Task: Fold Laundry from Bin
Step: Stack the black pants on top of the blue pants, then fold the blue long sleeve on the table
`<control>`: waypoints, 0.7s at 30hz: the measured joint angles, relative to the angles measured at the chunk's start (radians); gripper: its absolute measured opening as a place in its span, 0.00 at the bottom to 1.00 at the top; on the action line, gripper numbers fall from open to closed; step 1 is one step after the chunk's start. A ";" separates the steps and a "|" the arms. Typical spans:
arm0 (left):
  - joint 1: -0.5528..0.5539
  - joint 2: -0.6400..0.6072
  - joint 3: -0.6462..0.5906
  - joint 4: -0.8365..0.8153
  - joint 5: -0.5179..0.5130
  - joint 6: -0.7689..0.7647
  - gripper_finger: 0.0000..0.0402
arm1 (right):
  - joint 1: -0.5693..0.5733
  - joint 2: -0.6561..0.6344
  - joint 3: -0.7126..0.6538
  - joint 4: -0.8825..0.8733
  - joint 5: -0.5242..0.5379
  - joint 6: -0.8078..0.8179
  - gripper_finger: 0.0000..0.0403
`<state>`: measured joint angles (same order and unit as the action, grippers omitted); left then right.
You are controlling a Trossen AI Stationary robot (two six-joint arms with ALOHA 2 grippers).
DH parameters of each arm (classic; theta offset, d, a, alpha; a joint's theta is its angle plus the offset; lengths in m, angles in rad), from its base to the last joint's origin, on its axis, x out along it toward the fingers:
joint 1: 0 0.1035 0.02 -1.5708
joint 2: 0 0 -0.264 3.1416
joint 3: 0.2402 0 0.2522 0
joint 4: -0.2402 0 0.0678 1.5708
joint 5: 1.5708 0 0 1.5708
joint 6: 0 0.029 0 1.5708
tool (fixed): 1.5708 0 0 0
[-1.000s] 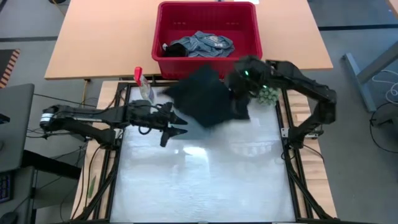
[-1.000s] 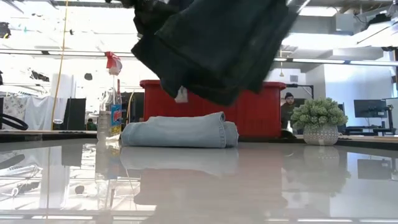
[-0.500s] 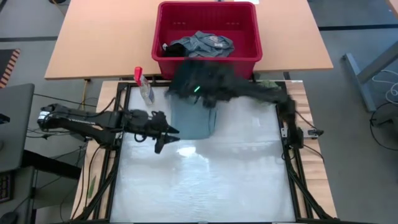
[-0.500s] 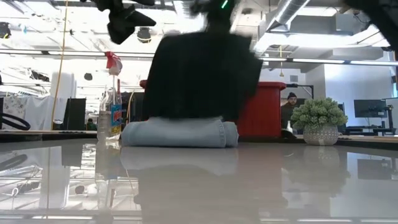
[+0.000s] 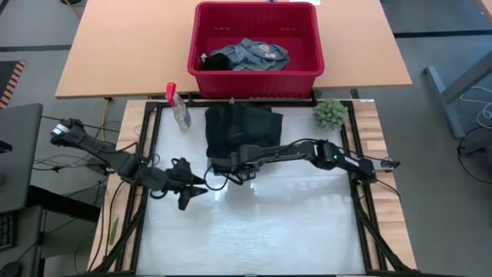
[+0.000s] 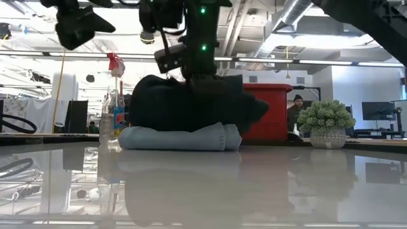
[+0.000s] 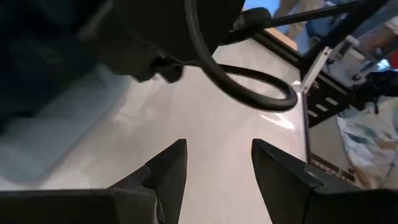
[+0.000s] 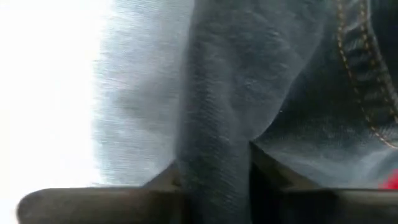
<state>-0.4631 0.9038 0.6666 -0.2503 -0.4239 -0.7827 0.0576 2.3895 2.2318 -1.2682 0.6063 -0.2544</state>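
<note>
A dark garment (image 5: pixel 242 127) of the laundry lies in a heap at the table's far middle, resting on a folded light blue garment (image 6: pixel 184 137). My right gripper (image 5: pixel 231 159) is at the heap's near edge, shut on the dark cloth. A faded denim garment (image 5: pixel 250 54) lies in the red bin (image 5: pixel 254 6) beyond the table's far edge. My left gripper (image 5: pixel 188 187) stands open to the near left of the heap, with nothing between its fingers (image 7: pixel 168 168). My right gripper pinches a raised fold of the dark garment (image 8: pixel 214 143) between its two fingers (image 8: pixel 171 180), at the heap's near edge. It comes from above, slanting down from the table's right. The garment lies slack on the light blue one (image 6: pixel 184 137).
A spray bottle with a red top (image 5: pixel 178 108) stands at the far left of the table. A fuzzy green plant ball (image 5: pixel 329 114) sits at the far right. The table's near half (image 5: pixel 254 223) has free room. A person (image 6: pixel 294 105) is far behind.
My right gripper has swung down and toward the table's left and near edges with the dark garment. The garment hung in the air before and now lies slumped on the light blue one. My left gripper has drawn back toward the near left.
</note>
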 joint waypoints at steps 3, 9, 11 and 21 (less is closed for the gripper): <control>-0.028 -0.024 0.000 -0.047 -0.053 -0.015 0.42 | -0.014 -0.003 0.000 -0.039 -0.119 0.012 0.49; -0.049 -0.055 0.000 -0.116 -0.125 -0.014 0.42 | -0.049 -0.087 0.000 -0.182 -0.385 0.047 0.94; -0.049 -0.057 0.000 -0.118 -0.142 -0.001 0.42 | -0.064 -0.137 0.000 -0.199 -0.455 0.048 0.95; -0.023 -0.024 -0.001 -0.107 -0.366 0.013 0.42 | -0.250 -0.412 -0.031 -0.107 -0.834 0.127 0.85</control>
<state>-0.4861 0.8796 0.6661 -0.3575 -0.7900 -0.7694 -0.1927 1.9777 2.2008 -1.3748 -0.2278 -0.1274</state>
